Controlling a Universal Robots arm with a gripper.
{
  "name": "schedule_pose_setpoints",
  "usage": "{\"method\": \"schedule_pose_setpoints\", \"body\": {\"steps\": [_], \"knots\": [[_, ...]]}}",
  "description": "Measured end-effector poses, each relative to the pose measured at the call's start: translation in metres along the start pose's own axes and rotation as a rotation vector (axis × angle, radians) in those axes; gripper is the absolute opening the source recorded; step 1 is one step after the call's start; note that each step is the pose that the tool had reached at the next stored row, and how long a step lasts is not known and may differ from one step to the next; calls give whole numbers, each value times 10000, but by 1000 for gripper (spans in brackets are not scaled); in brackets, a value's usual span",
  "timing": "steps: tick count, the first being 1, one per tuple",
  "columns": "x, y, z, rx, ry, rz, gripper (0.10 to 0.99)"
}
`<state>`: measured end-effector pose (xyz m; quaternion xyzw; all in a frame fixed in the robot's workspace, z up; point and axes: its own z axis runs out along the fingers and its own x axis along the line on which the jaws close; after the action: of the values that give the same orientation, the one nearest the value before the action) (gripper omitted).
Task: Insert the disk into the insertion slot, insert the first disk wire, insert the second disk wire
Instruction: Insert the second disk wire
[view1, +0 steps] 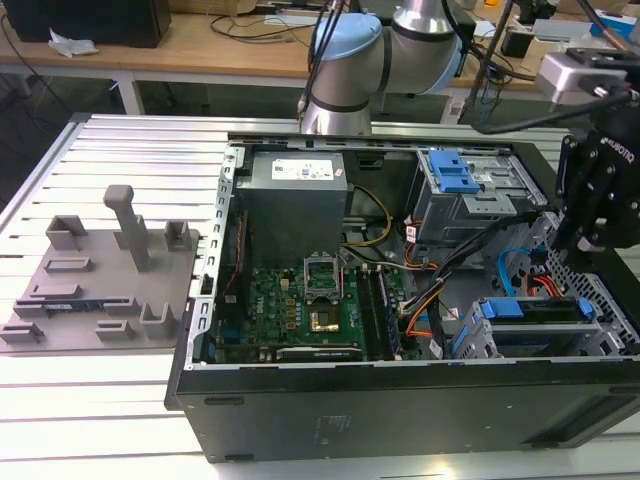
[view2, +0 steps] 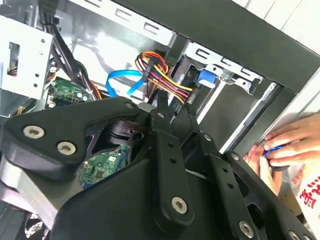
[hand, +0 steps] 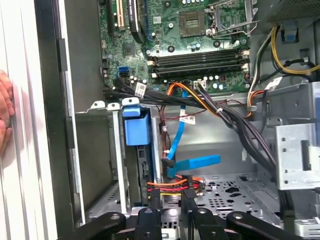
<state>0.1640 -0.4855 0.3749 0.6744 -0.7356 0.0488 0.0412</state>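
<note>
Disk (view1: 500, 308) sits seated in the insertion slot (hand: 116, 170), leaving the pincer (hand: 170, 200) poised at the red-and-yellow wires (hand: 167, 186) beside it, evidently for cabling; whether the pincer is clamped on them cannot be told.

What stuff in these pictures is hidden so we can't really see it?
1. Second wrist view: the small blue thing is mostly covered by the hand around it, and the picture's edge cuts that hand off.
2. First wrist view: where the red and yellow wires end is hidden behind the claw.
3. Exterior view: most of the disk is tucked inside the insertion slot.
</note>
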Motion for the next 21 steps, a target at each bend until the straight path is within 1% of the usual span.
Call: {"method": "schedule_pose_setpoints", "body": {"steps": [1,2,3,5,6,7,9,11,13,14,15,16,18,21], "knots": [[-11,7,-7,6,61,0,306],[-21,23,-14,15,167,-3,306],[-35,73,-20,27,315,-3,306],[-44,123,-22,37,421,-4,306],[-44,139,-22,40,460,-4,306],[-44,166,-23,47,543,-3,306],[-71,205,-26,70,814,-5,306],[-111,214,-28,89,1009,-8,306],[-179,221,-33,104,1184,-7,306],[-243,227,-34,125,1450,-8,306],[-267,229,-32,137,1700,-12,306],[-270,229,-26,133,1827,-15,306],[-274,232,-13,132,1987,-21,306],[-289,255,17,135,2039,-18,306]]}}
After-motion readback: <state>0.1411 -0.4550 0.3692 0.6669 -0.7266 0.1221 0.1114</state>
